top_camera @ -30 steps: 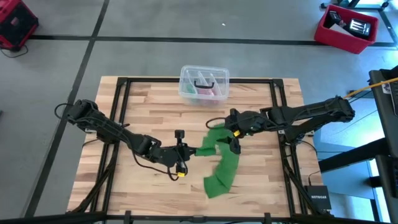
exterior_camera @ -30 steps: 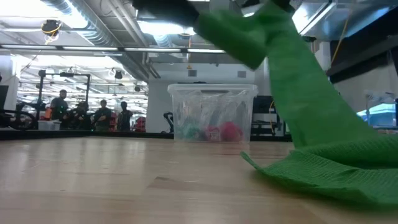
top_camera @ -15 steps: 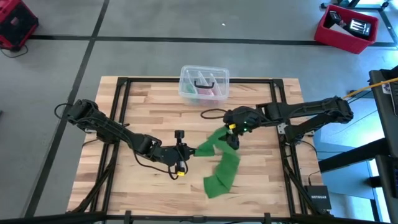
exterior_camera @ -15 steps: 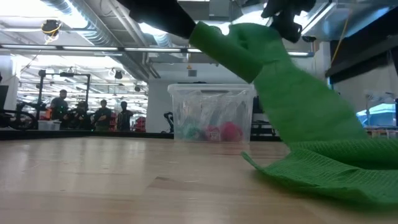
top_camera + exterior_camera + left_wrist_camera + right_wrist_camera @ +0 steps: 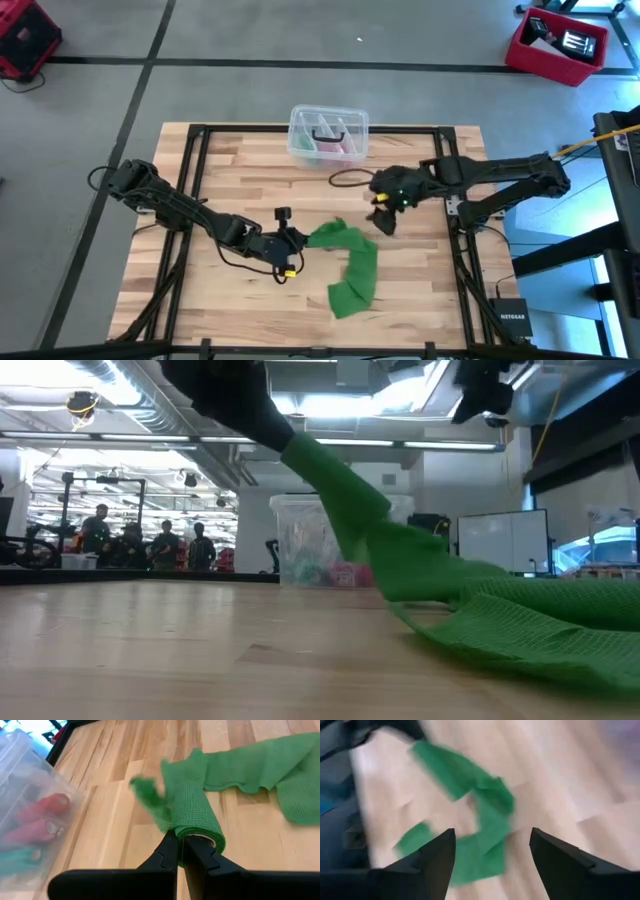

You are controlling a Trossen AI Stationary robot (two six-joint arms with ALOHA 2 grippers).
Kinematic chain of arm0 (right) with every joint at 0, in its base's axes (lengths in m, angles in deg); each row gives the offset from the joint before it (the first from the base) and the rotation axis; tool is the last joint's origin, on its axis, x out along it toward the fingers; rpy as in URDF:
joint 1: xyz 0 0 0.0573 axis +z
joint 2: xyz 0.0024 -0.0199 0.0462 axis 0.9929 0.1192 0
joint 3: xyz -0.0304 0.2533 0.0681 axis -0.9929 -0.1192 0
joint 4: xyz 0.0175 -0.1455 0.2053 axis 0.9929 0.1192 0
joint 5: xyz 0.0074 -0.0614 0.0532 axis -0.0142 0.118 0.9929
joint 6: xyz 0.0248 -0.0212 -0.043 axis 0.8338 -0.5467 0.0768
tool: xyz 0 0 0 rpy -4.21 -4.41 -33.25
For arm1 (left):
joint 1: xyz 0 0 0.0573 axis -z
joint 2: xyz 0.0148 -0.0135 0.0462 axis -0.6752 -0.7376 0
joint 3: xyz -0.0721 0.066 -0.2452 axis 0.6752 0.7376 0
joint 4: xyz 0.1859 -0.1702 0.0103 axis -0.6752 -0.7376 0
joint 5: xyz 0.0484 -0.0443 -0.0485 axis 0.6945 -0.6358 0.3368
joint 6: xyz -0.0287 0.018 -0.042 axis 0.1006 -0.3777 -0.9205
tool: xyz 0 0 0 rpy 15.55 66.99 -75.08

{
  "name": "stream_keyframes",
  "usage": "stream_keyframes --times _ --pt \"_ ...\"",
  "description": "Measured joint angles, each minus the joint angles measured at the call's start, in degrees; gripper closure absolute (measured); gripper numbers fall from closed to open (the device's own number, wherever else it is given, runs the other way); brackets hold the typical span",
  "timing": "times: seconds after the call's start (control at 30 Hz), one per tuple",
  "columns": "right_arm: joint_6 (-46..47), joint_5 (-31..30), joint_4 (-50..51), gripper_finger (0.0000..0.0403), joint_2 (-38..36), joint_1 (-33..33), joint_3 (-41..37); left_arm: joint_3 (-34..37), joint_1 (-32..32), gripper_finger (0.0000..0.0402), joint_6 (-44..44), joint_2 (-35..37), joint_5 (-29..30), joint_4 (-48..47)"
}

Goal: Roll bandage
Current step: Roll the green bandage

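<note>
A wooden table (image 5: 230, 170) stands in a workshop. The left gripper (image 5: 181, 851) pinches the rolled end of the green bandage (image 5: 350, 268) near the table's middle — the rest trails loose. The right gripper (image 5: 385, 222) hovers nearby, fingers spread wide, empty.

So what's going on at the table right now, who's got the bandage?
The left pincer is shut on the rolled end of the green bandage, near the middle of the table. The rest of the strip trails loose across the wood toward the front edge. The right pincer is open and holds nothing, hovering beside the strip, not touching it. The clear plastic box sits at the far edge.
</note>
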State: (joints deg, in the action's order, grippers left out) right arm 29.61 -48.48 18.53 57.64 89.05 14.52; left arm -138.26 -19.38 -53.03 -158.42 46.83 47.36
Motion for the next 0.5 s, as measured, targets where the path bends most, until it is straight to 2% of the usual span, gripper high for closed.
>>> stream_keyframes --times 0.1,0.2,0.37,0.5 --pt "0.2 -0.5 -1.3 0.0148 0.1 2.5 -2.4 0.0 0.0 0.04 -1.3 0.0 0.0 0.0" --pt "0.1 -1.2 -8.1 0.0148 0.1 8.0 -7.7 0.0 0.2 0.04 -2.8 0.0 0.0 -0.4" --pt "-2.5 -12.2 -29.8 0.0148 2.4 16.4 -20.4 0.0 0.2 0.04 -2.9 0.0 0.0 0.1" --pt "-6.0 -22.0 -41.8 0.0148 7.5 17.7 -28.5 0.0 0.2 0.04 -3.0 0.0 0.0 0.1"
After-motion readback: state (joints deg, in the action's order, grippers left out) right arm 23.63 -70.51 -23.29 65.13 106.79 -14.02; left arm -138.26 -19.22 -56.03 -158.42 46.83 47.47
